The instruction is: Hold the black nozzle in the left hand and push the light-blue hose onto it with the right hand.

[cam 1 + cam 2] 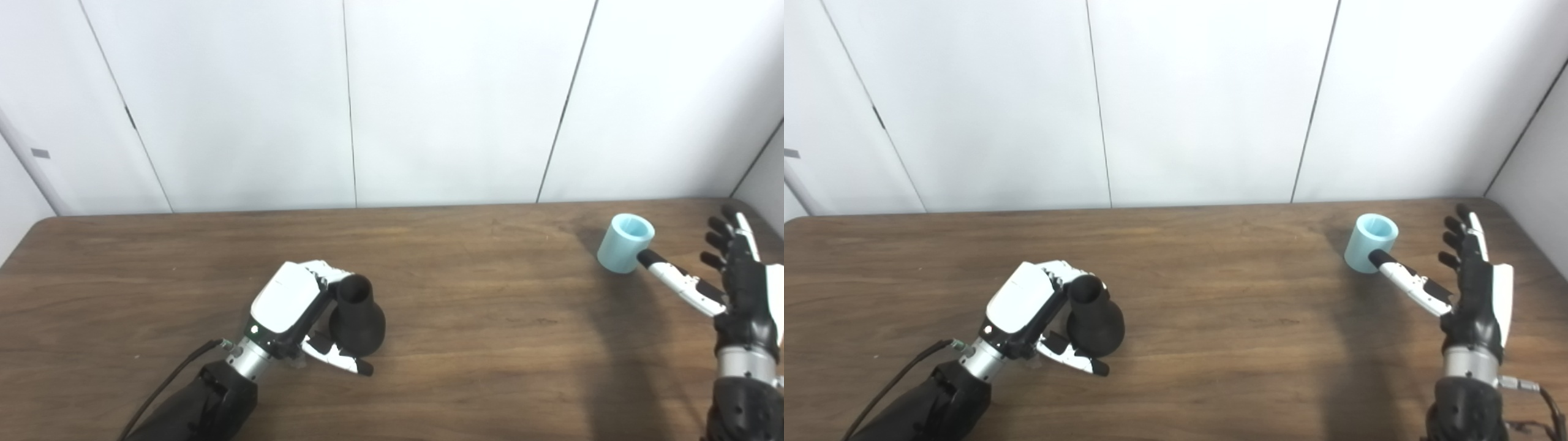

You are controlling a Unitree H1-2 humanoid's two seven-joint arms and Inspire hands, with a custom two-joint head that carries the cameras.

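The black nozzle (358,321) stands upright on the wooden table (490,331), left of centre, narrow neck up. My left hand (288,301) wraps it: fingers curl behind the neck and the thumb lies along the front of the wide base. The light-blue hose (625,244), a short stubby tube with its open end up, stands at the far right of the table. My right hand (742,285) is beside it on the right, fingers spread upward and apart. Its thumb (1405,278) stretches left, and the tip reaches the hose's lower right side.
White wall panels (429,98) rise directly behind the table's far edge. A black cable (165,380) runs from the left wrist along the forearm. The right hand sits close to the table's right edge (1525,245).
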